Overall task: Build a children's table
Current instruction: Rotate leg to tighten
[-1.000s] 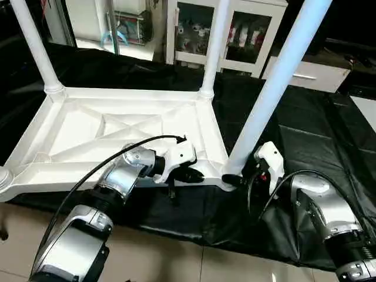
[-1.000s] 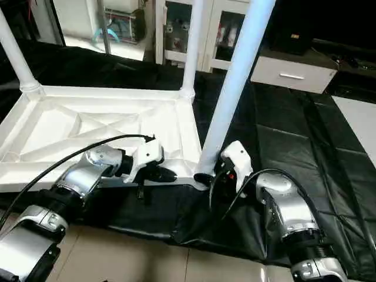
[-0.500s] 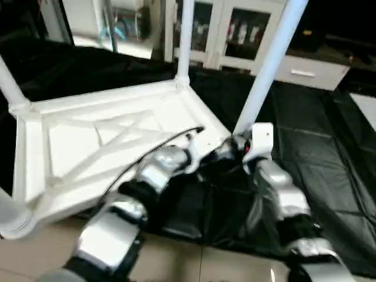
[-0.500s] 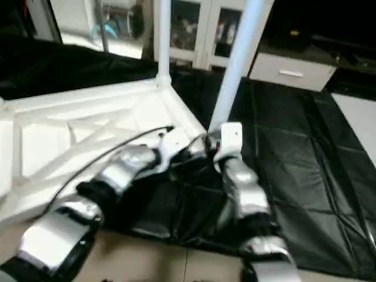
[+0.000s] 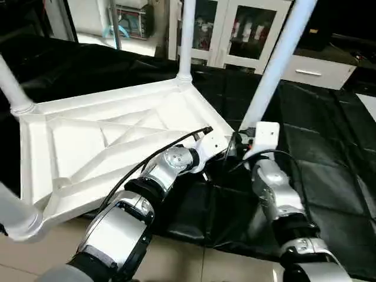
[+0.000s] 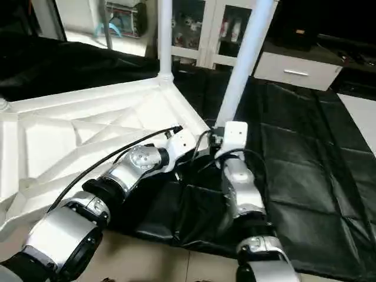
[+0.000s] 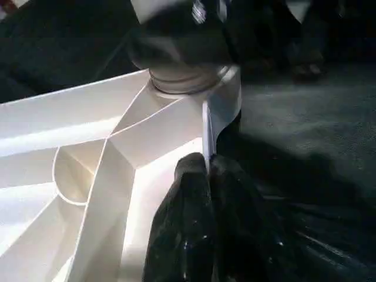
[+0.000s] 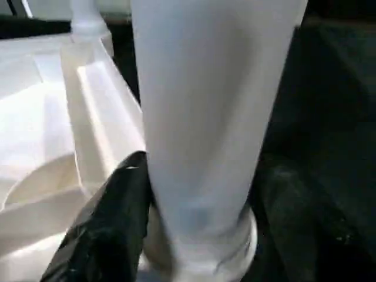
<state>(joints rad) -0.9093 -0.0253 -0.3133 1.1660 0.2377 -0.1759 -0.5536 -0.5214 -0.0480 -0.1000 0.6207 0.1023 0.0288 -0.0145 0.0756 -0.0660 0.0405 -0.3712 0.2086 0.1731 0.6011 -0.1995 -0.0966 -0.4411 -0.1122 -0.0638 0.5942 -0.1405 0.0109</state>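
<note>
Tabletop point(image 5: 111, 132) lies underside up on black mat point(image 5: 329, 153). Left claw point(image 7: 207, 170) pinched shut on tabletop's rim, just beside corner socket. Right claw point(image 8: 194, 223) clamped round base of leg point(image 5: 273, 64) standing in that socket

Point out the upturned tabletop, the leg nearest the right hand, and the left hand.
Tabletop point(image 5: 88, 138), left eye view: ribbed underside.
Leg nearest the right hand point(image 5: 276, 64), left eye view: mid-shaft.
Left hand point(image 7: 207, 176), left wrist view: fingertips pinching the tabletop's rim.
</note>
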